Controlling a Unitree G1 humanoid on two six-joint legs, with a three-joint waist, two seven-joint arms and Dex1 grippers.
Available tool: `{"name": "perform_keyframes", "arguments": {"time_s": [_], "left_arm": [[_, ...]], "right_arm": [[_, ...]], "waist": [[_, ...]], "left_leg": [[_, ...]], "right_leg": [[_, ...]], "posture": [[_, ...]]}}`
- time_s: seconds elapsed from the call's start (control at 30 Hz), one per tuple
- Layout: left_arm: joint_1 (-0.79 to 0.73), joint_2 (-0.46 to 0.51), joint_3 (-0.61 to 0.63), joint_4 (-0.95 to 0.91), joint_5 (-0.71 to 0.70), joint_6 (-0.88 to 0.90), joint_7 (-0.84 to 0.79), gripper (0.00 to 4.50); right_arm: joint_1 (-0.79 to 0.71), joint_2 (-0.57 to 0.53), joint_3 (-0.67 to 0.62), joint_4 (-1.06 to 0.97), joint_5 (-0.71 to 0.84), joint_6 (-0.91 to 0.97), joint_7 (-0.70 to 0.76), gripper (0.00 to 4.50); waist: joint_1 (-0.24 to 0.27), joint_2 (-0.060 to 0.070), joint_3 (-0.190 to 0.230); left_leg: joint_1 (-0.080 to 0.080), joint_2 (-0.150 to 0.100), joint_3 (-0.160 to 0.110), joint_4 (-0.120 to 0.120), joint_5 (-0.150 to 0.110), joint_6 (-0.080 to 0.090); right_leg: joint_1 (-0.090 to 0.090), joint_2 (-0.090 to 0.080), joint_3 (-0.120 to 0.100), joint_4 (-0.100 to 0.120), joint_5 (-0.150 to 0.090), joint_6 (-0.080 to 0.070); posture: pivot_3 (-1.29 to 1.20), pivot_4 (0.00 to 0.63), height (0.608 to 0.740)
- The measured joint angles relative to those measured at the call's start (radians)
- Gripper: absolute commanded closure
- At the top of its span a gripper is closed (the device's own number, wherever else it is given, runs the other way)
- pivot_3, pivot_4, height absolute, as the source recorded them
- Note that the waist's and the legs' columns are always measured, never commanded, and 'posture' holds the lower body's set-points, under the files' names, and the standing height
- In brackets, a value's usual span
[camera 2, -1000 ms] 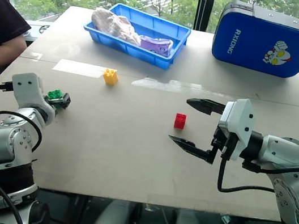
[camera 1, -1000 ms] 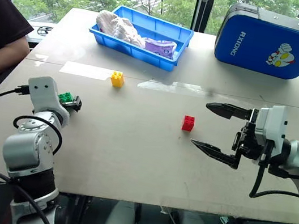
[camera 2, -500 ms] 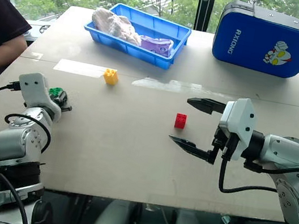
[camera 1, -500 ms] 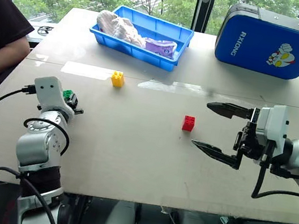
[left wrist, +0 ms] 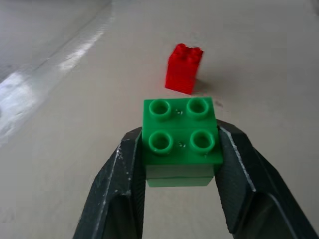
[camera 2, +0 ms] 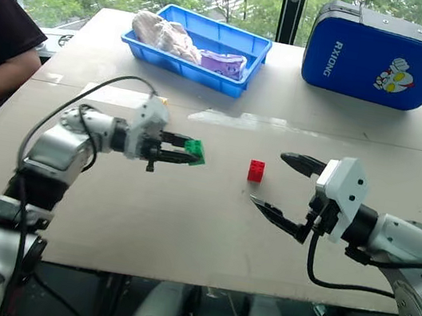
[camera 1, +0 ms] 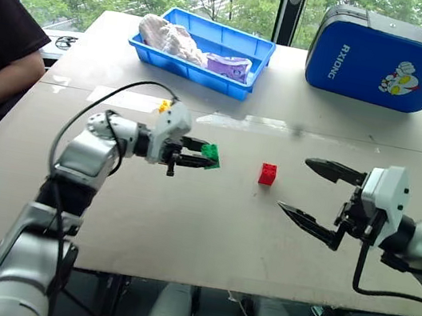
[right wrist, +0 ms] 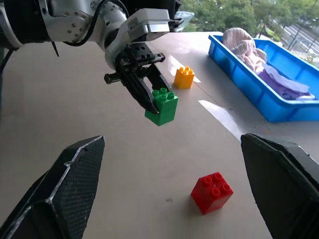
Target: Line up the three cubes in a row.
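Left gripper (camera 1: pixel 209 158) clamps green brick (camera 1: pixel 212 157) above table (camera 1: pixel 183 226), left of red brick (camera 1: pixel 267 174). Right gripper (camera 1: pixel 317 194) spread wide, holding nothing, right of red brick. Yellow brick (right wrist: pixel 184 78) behind left arm.

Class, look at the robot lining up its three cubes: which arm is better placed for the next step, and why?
The left. Its end effector is shut on the green cube, held above the table near the red cube. The right end effector is open and empty.
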Motion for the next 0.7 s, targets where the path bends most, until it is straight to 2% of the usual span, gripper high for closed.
{"name": "perform_keyframes", "arguments": {"time_s": [0.1,0.23,0.4,0.7], "left_arm": [[-0.109,-0.060,-0.049,0.211,0.063,-0.132,-0.099,3.18],[-0.215,-0.126,-0.077,0.425,0.135,-0.282,-0.140,3.18],[-0.256,-0.172,-0.077,0.552,0.187,-0.388,-0.151,3.18],[-0.284,-0.175,-0.062,0.644,0.236,-0.460,-0.120,3.18]], "right_arm": [[0.090,-0.044,-0.045,-0.008,-0.008,0.016,0.008,0.00],[0.159,-0.066,-0.101,-0.017,-0.013,0.014,0.016,0.00],[0.191,-0.069,-0.114,-0.023,-0.019,0.012,0.011,0.00],[0.227,-0.065,-0.150,-0.032,-0.016,-0.007,0.009,0.00]], "waist": [[-0.006,-0.001,0.000],[-0.002,-0.001,0.001],[-0.004,-0.001,0.001],[-0.003,-0.001,0.001]], "left_leg": [[-0.001,0.000,0.001,0.000,0.000,0.001],[-0.001,0.000,0.000,0.000,0.000,0.001],[-0.001,0.001,-0.001,0.001,0.000,0.001],[-0.001,0.002,-0.001,0.001,0.000,0.001]], "right_leg": [[-0.001,0.002,0.002,-0.001,0.000,0.000],[-0.001,0.004,0.001,-0.001,0.000,0.001],[-0.001,0.004,0.002,0.000,-0.001,0.001],[-0.001,0.004,0.002,0.000,-0.002,0.003]], "posture": [[0.00,0.150,0.740],[0.00,0.150,0.740],[0.00,0.150,0.740],[0.00,0.150,0.740]]}}
